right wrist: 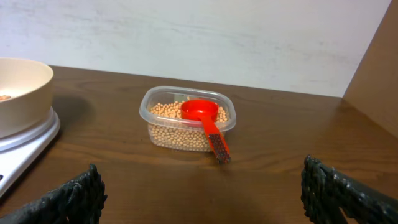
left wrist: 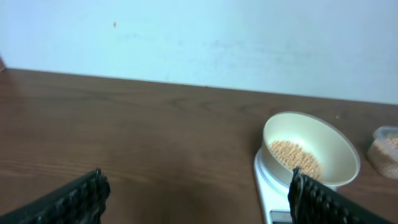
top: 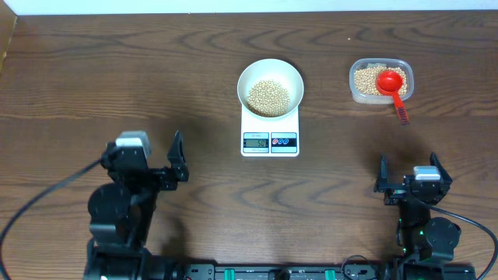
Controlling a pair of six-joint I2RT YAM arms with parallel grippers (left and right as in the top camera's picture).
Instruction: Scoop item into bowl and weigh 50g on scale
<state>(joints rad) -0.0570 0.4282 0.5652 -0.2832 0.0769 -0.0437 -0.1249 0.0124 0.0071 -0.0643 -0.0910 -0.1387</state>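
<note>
The white bowl stands on the white scale at the table's middle, with a heap of tan beans in it. More beans fill a clear plastic tub to the right, and a red scoop rests in it with its handle over the near rim. My left gripper is open and empty near the front left, well short of the scale. My right gripper is open and empty at the front right, below the tub. The left wrist view shows bowl and scale; the right wrist view shows tub and scoop.
A pale wall runs along the table's far edge. A brown panel stands at the right side in the right wrist view. Black cables trail from both grippers' wrists out to the sides.
</note>
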